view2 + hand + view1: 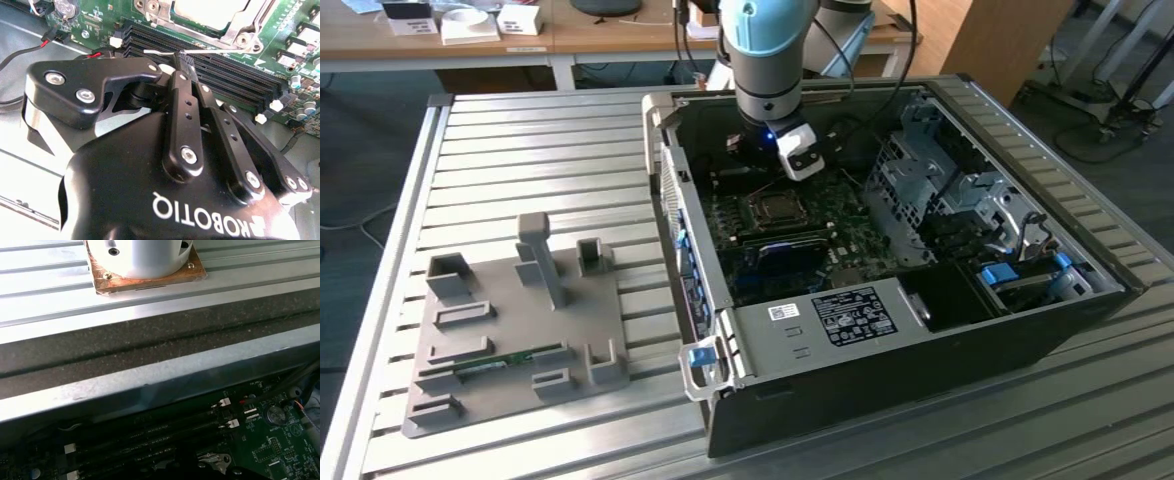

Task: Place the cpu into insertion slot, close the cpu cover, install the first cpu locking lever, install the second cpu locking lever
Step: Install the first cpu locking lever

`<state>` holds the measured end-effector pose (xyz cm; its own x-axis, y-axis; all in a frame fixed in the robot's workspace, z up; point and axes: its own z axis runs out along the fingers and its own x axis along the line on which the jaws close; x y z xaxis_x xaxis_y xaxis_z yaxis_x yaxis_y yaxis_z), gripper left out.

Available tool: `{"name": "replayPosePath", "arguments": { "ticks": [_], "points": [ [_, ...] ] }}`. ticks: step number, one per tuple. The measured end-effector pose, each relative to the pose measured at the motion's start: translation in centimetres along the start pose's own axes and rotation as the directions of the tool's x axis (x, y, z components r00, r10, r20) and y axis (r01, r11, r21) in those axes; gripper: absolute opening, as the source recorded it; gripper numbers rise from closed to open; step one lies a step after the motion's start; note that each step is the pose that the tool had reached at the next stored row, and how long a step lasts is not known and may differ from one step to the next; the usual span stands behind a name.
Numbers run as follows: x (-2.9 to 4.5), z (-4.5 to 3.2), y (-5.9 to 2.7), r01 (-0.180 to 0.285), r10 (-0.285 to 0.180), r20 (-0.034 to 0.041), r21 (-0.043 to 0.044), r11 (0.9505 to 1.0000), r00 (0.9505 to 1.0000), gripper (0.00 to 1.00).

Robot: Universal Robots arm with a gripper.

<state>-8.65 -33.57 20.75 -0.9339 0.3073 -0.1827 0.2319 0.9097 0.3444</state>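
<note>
Reaching down into the open computer case [881,380], I hold my claw [182,59] low over the green motherboard [100,20], right at the row of long black memory slots [235,75]. My two fingers [181,100] are drawn together so that their tips meet, and they meet exactly at a thin silvery locking lever [160,50] that runs along the edge of the memory slots nearest the socket. That wire is not pinched between my tips; whether it is touched by them, I cannot tell. Just beyond the lever lies the cpu [210,7], its pale metal top facing up in the insertion slot [750,212]. The cpu cover [252,25] lies flat around the chip and frames it in its window. In the exterior view my arm [767,60] comes down over the end of the case nearest the wooden desks, and the case stands on the slatted metal table [520,150] toward the exterior view's right. Near the table's edge at the exterior view's left sits a grey fixture tray [507,330], well apart from the case, with a green memory stick [494,362] lying in one of its holders.
</note>
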Motion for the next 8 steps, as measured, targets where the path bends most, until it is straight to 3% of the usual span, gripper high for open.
{"name": "replayPosePath", "arguments": {
  "ticks": [8],
  "points": [
    [-0.19, 0.15, 0.07, 0.0, 0.0, 0.0, 0.0004, 1.0, 1.0, 0.11]
  ]
}}
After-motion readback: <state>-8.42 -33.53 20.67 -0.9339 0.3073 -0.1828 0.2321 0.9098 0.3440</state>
